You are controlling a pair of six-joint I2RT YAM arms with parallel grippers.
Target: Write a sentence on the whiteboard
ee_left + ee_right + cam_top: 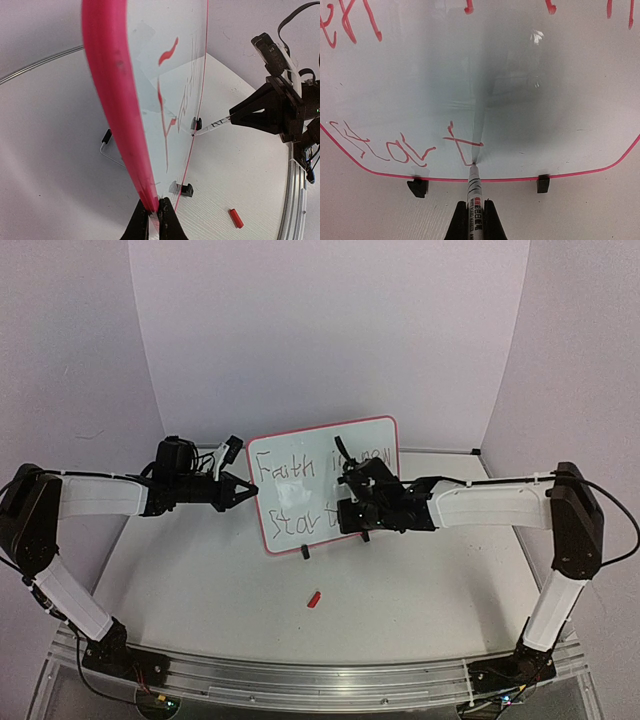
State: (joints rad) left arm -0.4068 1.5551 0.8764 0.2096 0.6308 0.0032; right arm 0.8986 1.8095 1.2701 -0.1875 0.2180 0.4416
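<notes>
Near edge: metal rail [320, 677], then white surface [420, 580] with a loose red cap [314, 599]. Just behind the cap the whiteboard [300, 498] stands upright on black feet, glossy with a pink rim. The left gripper [154, 217] is clamped on its left edge. The right gripper [475, 220] is closed on the marker [474, 182], tip touching the board. The sentence [290, 472] is in red, two lines, lower one reads "Start". Pale lilac backdrop [330, 330] behind.

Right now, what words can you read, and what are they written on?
"Faith": top line of the sentence on the whiteboard; the words after it are partly hidden by the right arm.
"Start": bottom line, same board.
Print on the marker: too small to read.
</notes>
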